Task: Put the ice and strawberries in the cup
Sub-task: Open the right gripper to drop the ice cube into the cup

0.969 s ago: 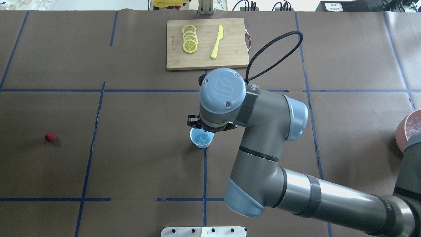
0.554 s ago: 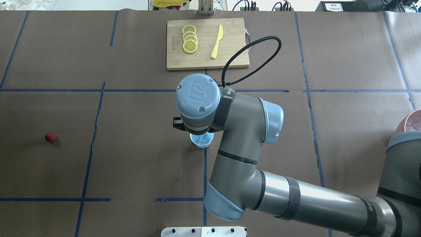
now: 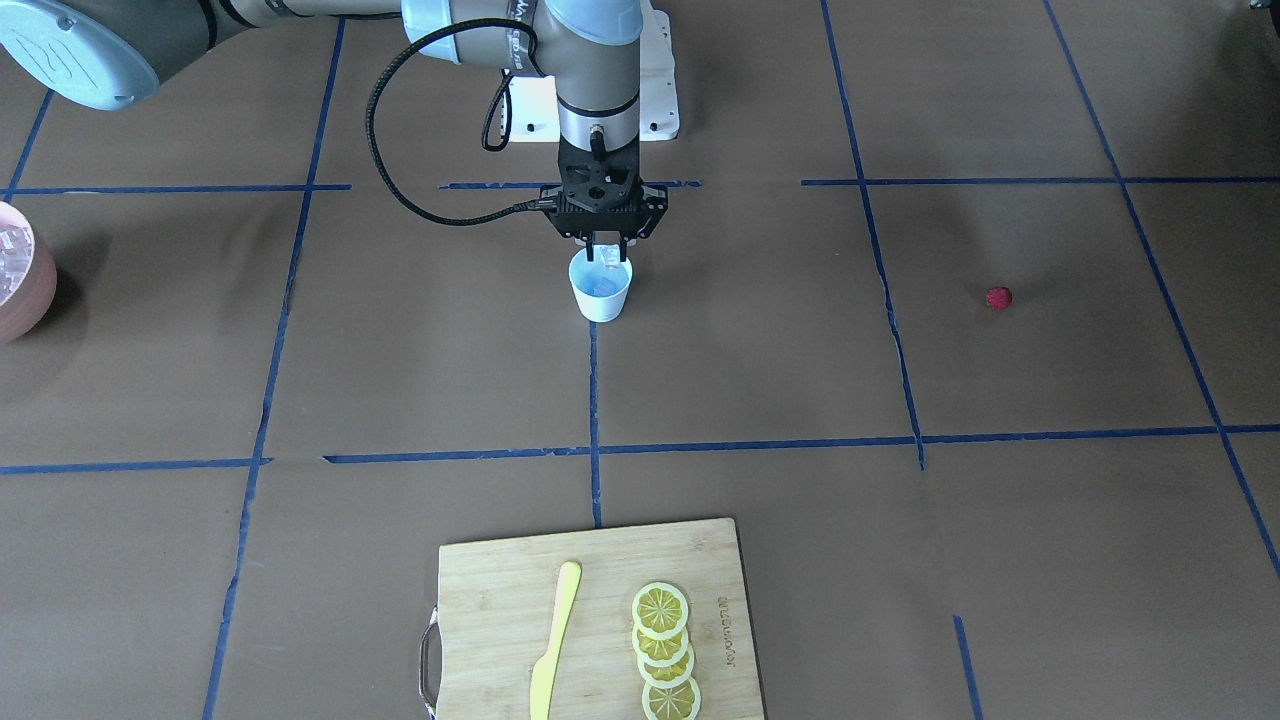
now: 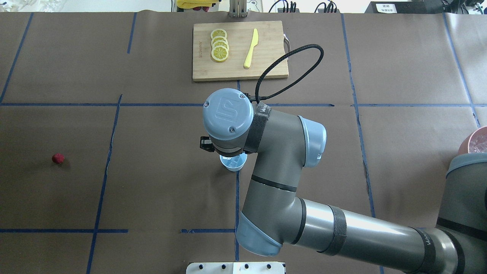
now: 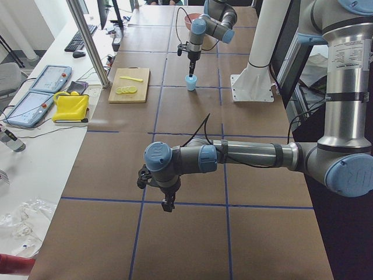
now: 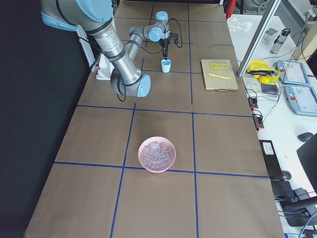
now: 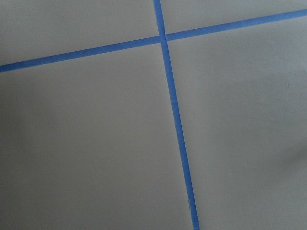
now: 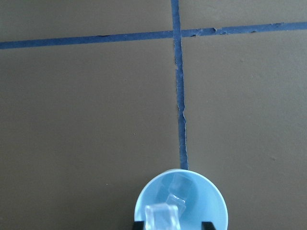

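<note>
The pale blue cup (image 3: 601,290) stands at the table's middle on a blue tape line. My right gripper (image 3: 608,258) hangs straight down over its mouth, shut on one clear ice cube (image 8: 162,216). Two more ice cubes (image 8: 178,188) lie inside the cup (image 8: 211,206). In the overhead view the right wrist hides most of the cup (image 4: 233,164). The red strawberry (image 4: 58,158) lies alone far off on the robot's left, also the strawberry (image 3: 998,297). My left gripper (image 5: 168,204) hovers low over bare table; I cannot tell whether it is open.
A pink bowl (image 6: 157,153) full of ice cubes sits on the robot's right side. At the far middle edge a wooden cutting board (image 4: 239,50) carries lemon slices (image 4: 219,45) and a yellow knife (image 4: 251,48).
The right arm swung toward the robot's left, bringing its wrist over the cup and hiding most of it. Over the last half second it has hardly moved.
</note>
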Motion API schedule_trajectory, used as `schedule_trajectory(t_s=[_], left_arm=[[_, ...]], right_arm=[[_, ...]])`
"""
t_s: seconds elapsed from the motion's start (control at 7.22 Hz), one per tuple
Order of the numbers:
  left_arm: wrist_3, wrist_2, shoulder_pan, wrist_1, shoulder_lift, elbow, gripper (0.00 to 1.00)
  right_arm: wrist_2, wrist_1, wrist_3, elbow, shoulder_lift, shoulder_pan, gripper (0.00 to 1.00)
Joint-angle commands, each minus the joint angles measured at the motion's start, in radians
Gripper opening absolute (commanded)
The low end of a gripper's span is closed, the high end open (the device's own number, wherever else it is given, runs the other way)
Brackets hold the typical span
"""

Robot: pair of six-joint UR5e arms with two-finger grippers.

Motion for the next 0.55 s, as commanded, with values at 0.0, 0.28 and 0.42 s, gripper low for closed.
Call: schedule_trajectory(t_s=[0.0,0.28,0.42], left_arm=[[0.000,0.000,0.002,0.000,0.000,0.001,1.00],[-0.002,0.002,0.002,-0.002,0.000,0.004,1.00],[0.000,0.003,0.002,-0.002,-0.002,0.004,1.00]], right_arm=[[-0.001,0.000,-0.001,0.001,0.000,0.000,0.99],[0.006,-0.001,-0.010,0.010,0.001,0.012,0.99],[0.025,-0.029,-0.050,0.011,0.001,0.047,0.99]])
